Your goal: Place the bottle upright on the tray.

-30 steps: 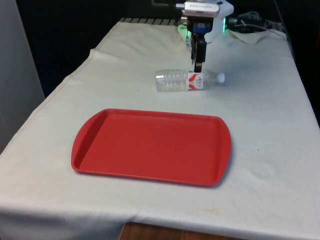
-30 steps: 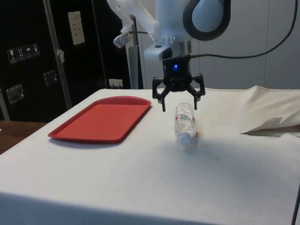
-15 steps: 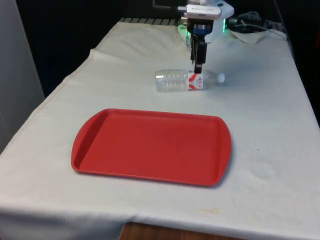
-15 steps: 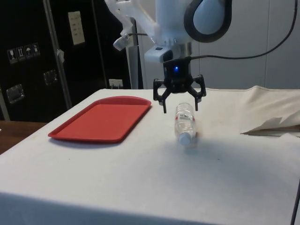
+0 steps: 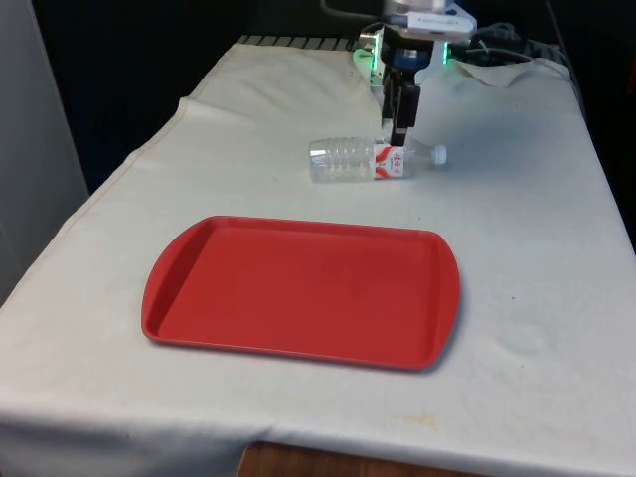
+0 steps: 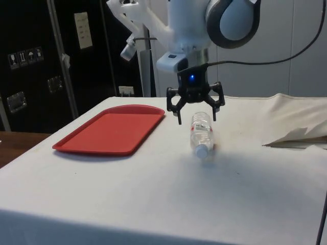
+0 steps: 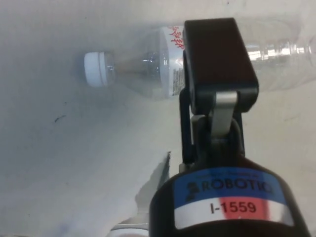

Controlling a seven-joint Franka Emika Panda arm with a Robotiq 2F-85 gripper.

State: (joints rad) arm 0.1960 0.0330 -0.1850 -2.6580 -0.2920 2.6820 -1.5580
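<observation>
A clear plastic bottle [image 5: 348, 159] with a red-and-white label and a white cap lies on its side on the white cloth, cap towards the front view's right. Its cap end faces the side camera, where the bottle [image 6: 201, 133] rests beside the tray. My gripper [image 5: 400, 131] hangs open just above the bottle's label end, its jaws spread wider than the bottle and touching nothing [image 6: 196, 118]. The wrist view has one black finger [image 7: 217, 59] in front of the bottle [image 7: 148, 69]. The red tray [image 5: 298, 288] lies bare nearer the front camera [image 6: 110, 130].
Cables [image 5: 502, 48] lie at the far end on the front view's right. A rumpled fold of cloth [image 6: 296, 135] sits beyond the bottle in the side view. The table's edges run close to the tray on two sides.
My gripper has shifted slightly to the front view's right above the bottle, and the wrist has turned a little. The bottle and tray have not moved.
</observation>
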